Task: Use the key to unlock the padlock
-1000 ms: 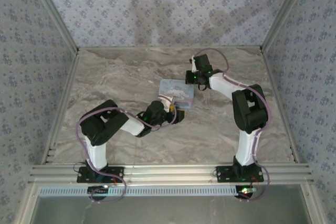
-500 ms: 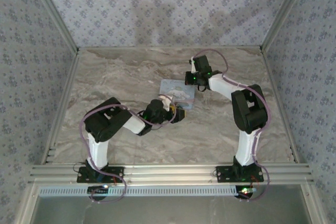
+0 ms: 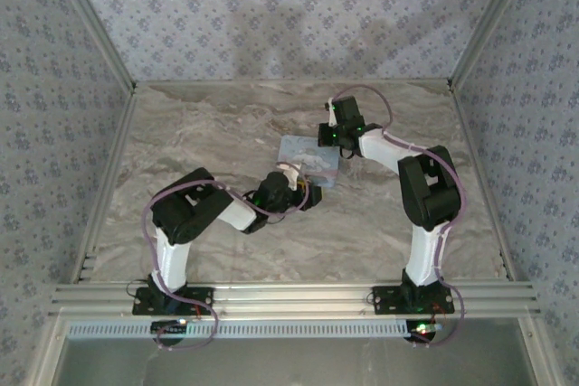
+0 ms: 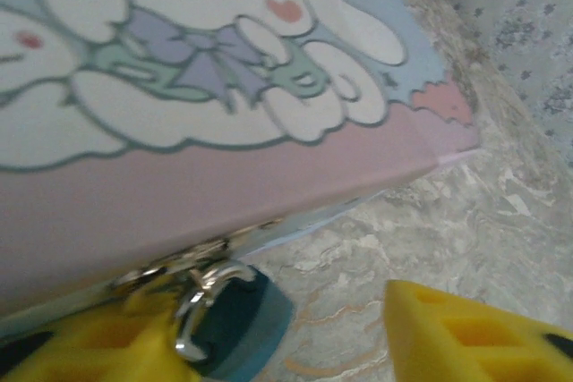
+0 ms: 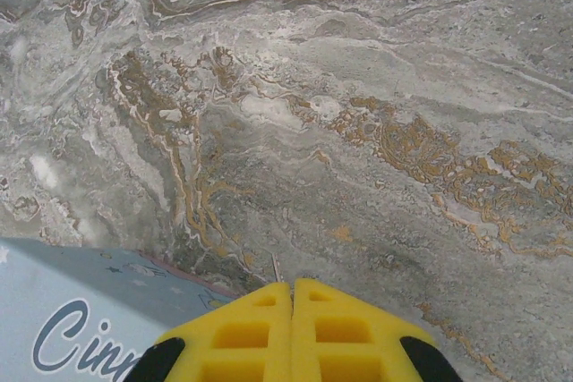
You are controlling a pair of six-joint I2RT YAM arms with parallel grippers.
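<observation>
**Item 1, left.** Left pincer [image 3: 304,194], lowered to the desk [image 3: 208,133] at the near edge of the tin [image 3: 308,155]. Its yellow fingers [image 4: 98,337] are held apart, nothing clamped; one finger is seen close against the padlock, the other well clear to the side.

**Item 2, centre.** Padlock [image 4: 243,330], a small dark teal block lying on the desk just beside the tin's front wall. Its silver shackle [image 4: 199,306] is seen looped through a metal hasp [image 4: 170,266] at the tin's lower edge.

**Item 3, centre.** Tin, light blue with a white cartoon figure, lid down.

**Item 4, right.** Right pincer [image 5: 293,315], placed at the tin's far right corner, fingers pressed together. Whether a key is pinched between them cannot be told.

**Status.** The lock is judged not yet opened, as the shackle is seated. Steadying the body, inserting the key and turning it are judged to remain.
</observation>
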